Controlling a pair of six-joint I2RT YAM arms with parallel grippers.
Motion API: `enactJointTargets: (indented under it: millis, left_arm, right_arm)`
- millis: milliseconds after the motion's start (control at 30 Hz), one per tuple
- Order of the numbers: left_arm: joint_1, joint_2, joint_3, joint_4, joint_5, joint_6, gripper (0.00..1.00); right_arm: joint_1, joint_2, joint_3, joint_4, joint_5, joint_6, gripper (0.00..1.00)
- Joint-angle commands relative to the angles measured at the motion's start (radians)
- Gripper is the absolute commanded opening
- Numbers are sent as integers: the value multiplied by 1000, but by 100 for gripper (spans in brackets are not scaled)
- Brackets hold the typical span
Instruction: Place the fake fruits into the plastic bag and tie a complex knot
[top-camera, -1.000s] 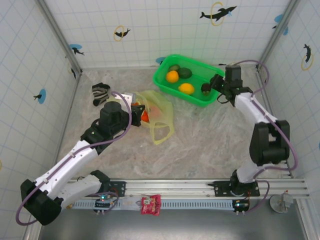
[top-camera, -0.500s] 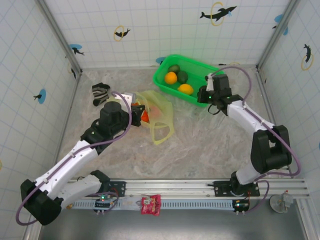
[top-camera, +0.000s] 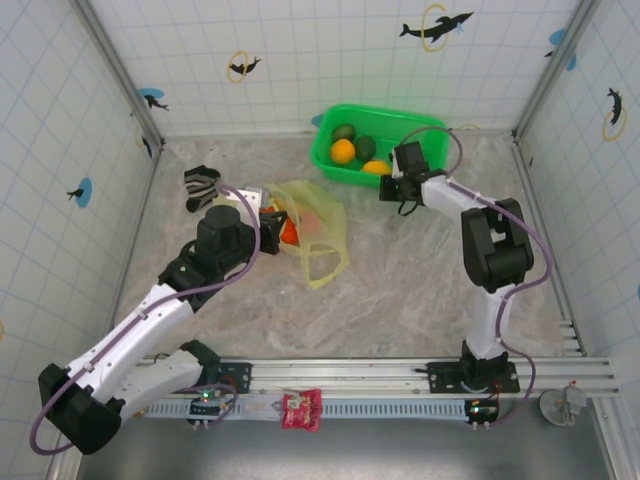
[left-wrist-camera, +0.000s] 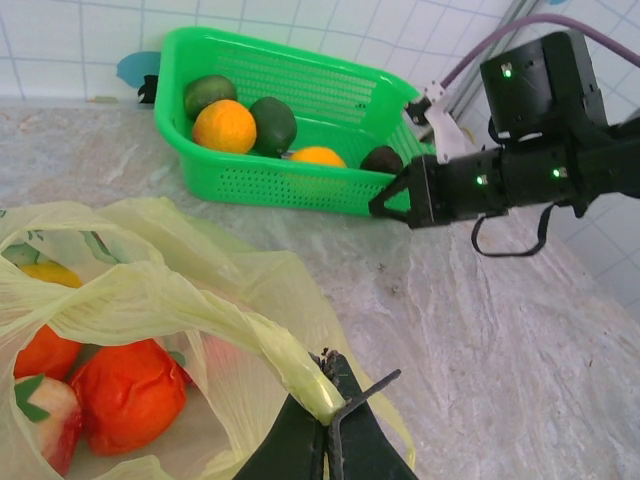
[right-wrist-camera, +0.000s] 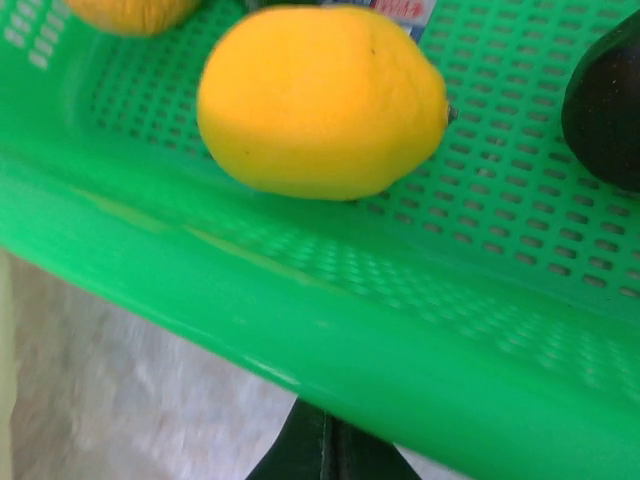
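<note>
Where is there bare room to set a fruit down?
Open marble lies between the plastic bag and the right arm, down to the front rail, and between the sock and green basket. Crowded: the bag's mouth, the basket's near wall by the right claw.

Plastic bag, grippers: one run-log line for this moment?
left gripper: shut on plastic bag rim | right gripper: shut, at green basket wall | bag: red fruits inside | basket: other fruits

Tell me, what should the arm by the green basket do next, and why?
Probably open the right tool where it is and swing it away from the green basket toward the plastic bag. Its jaws are shut low at the basket's outer wall, holding no fruit, while the left tool pinches the plastic bag with its mouth open and red fruits inside.
</note>
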Motion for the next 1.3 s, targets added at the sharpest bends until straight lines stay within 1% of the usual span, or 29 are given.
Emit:
enactJointTargets:
  millis: [0, 67, 167, 233, 300, 333, 367, 400, 433, 500, 533, 600, 633, 700, 733, 767, 867, 967, 1033, 1167, 1267]
  left_arm:
    - [-6, -1, 3, -20, -20, -23, 0]
    - [-7, 8, 4, -31, -23, -24, 0]
    - [-6, 30, 5, -54, -24, -26, 0]
    - [-6, 38, 4, -55, -25, -31, 0]
    - [-1, 38, -7, -43, -26, -39, 0]
    - [2, 36, -13, -37, -25, -43, 0]
    - [6, 35, -18, -28, -20, -46, 0]
    - [8, 37, -23, -22, -14, -48, 0]
    - [10, 39, -26, -18, -8, -49, 0]
    - [13, 43, -33, -5, 1, -55, 0]
    - [13, 42, -39, 1, 5, -56, 0]
    - [16, 33, -50, 13, 5, -61, 0]
    - [16, 28, -57, 18, 5, -62, 0]
    - [17, 19, -69, 25, -2, -63, 0]
    - [17, 16, -74, 23, -3, -63, 0]
    - [18, 12, -78, 22, -2, -65, 0]
    - [19, -8, -83, 10, -6, -68, 0]
    - [22, -33, -93, -7, -18, -66, 0]
    - [22, -45, -93, -18, -24, -63, 0]
    - [25, -60, -90, -31, -30, -56, 0]
    - [26, -63, -90, -30, -29, -56, 0]
  right_arm:
    - [26, -30, 24, 45, 61, -40, 0]
    - [60, -109, -63, 132, 14, -73, 1]
    - [103, -252, -225, 257, -145, -142, 6]
    - [131, -345, -334, 352, -262, -217, 10]
    - [175, -458, -471, 441, -352, -367, 13]
    - [196, -507, -533, 475, -420, -471, 15]
    - [228, -561, -598, 502, -444, -592, 18]
    - [269, -607, -647, 483, -441, -725, 23]
    - [301, -632, -664, 451, -431, -821, 26]
    - [384, -667, -673, 322, -380, -1027, 32]
    - [422, -670, -671, 257, -320, -1087, 35]
    - [499, -668, -675, 199, -213, -1186, 45]
    - [527, -668, -683, 202, -170, -1210, 46]
    - [572, -663, -705, 219, -99, -1265, 55]
    - [589, -655, -705, 216, -72, -1282, 57]
    - [604, -643, -698, 210, -41, -1299, 58]
    - [633, -593, -659, 153, -15, -1346, 58]
    - [659, -531, -632, 140, 39, -1383, 58]
    - [669, -492, -620, 141, 55, -1406, 58]
    - [690, -402, -581, 148, 124, -1440, 57]
    - [701, -355, -578, 213, 162, -1455, 56]
